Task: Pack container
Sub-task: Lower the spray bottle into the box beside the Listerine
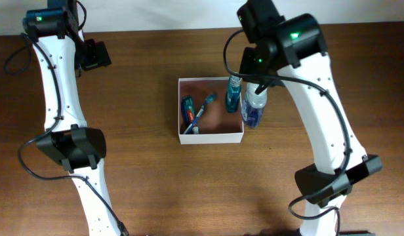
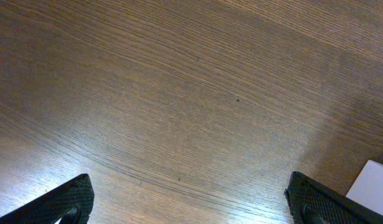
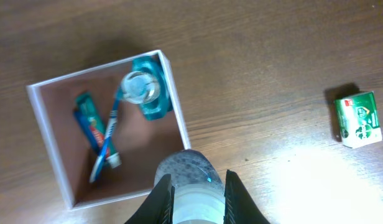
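The container [image 1: 210, 137] is a square white-walled box with a pinkish-brown inside at the table's middle. In it lie a toothpaste tube [image 1: 187, 108] and a blue toothbrush [image 1: 201, 113], and a teal bottle [image 1: 233, 95] stands in its far right corner. My right gripper [image 1: 258, 88] is shut on a clear blue bottle with a white cap [image 1: 253, 108], held upright just outside the container's right wall. In the right wrist view the bottle [image 3: 188, 168] sits between the fingers [image 3: 194, 186] beside the container's wall [image 3: 50, 140]. My left gripper [image 1: 94, 56] is open and empty at the far left.
A small green and white box [image 3: 359, 118] lies on the table to the right of the container; the right arm hides it in the overhead view. A white corner [image 2: 375, 186] shows at the lower right of the left wrist view, past the open left fingers [image 2: 191, 205].
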Action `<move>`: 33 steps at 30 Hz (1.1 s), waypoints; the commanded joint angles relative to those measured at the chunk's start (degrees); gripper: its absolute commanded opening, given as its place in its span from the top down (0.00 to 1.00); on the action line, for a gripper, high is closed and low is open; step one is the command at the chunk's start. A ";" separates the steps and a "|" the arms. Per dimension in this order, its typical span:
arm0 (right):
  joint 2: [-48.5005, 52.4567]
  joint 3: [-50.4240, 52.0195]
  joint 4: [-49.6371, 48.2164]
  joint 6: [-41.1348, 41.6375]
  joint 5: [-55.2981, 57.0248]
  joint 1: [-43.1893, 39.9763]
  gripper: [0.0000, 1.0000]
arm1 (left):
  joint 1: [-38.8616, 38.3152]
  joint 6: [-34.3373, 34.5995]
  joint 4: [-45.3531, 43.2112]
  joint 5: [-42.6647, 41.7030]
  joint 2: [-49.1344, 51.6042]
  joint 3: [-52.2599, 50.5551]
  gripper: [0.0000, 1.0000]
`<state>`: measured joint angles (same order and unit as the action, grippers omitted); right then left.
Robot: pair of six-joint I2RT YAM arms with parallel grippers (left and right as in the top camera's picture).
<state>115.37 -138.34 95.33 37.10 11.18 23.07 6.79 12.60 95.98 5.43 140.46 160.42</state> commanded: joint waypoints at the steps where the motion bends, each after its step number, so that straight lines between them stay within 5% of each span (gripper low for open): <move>1: -0.79 3.63 -3.04 1.31 1.79 0.35 0.83 | 0.13 -0.72 -0.11 0.42 -2.16 0.90 0.01; 33: -0.57 16.46 -16.96 1.11 -1.29 2.91 0.82 | 0.13 -0.72 -0.11 0.42 -2.16 0.90 0.01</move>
<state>115.55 -122.76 79.59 37.56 9.58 25.61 6.79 12.58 95.98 5.43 140.46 160.42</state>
